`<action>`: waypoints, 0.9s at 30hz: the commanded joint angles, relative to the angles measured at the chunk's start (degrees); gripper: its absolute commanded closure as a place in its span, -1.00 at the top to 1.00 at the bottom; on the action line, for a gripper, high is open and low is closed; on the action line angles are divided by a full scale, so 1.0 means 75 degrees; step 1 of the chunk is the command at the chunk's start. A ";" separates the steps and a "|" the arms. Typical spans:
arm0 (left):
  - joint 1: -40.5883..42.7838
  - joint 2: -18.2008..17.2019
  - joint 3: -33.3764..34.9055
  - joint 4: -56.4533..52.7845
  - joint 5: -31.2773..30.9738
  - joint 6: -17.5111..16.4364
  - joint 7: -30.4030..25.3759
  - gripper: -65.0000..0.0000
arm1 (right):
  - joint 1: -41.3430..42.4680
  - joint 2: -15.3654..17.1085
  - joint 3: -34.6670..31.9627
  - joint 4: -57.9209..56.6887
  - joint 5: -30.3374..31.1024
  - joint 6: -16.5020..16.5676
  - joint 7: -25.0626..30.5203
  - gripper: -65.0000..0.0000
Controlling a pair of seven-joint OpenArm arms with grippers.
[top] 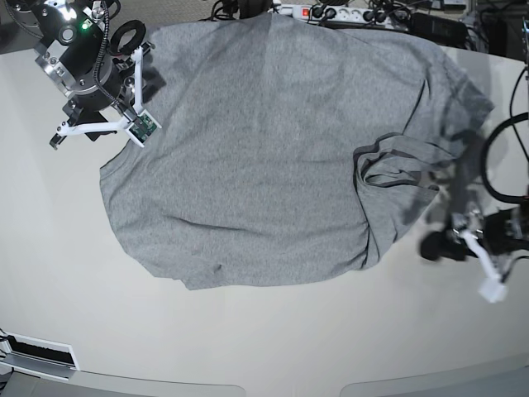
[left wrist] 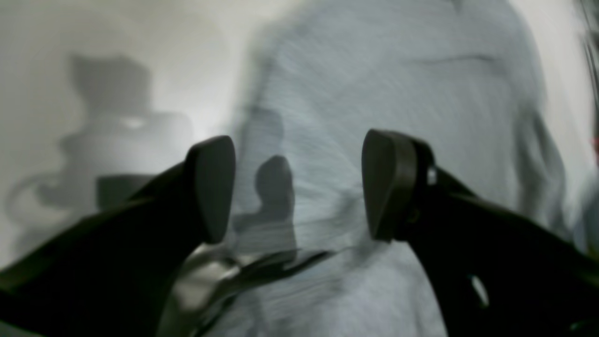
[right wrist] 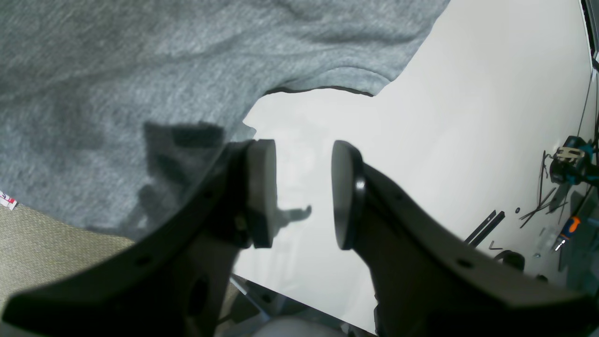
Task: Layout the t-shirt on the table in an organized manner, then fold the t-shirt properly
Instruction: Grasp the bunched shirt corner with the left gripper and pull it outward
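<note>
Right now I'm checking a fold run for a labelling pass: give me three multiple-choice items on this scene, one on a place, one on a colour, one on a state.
1. Where does the right gripper hang?
A. Above bare table beside the shirt's edge
B. Over the middle of the shirt
C. Off the table, over the floor

2. What colour is the t-shirt?
A. Navy blue
B. Heather grey
C. White

3. How do the left gripper fingers stand?
A. Pinched on a fold of cloth
B. Shut on nothing
C. Spread wide with nothing between them

Answers:
1 A: in the right wrist view, bare table shows between the pads, with the shirt's edge just beyond.
2 B: the cloth reads mottled grey in all three views.
3 C: the left wrist view shows a wide gap, with cloth lying below it, not gripped.
</note>
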 commanded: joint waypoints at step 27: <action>0.1874 0.1192 -0.0592 -0.0204 0.3777 0.0644 -0.3381 0.32 | 0.0023 0.0076 0.0044 0.0117 -0.0087 -0.0029 0.0055 -0.31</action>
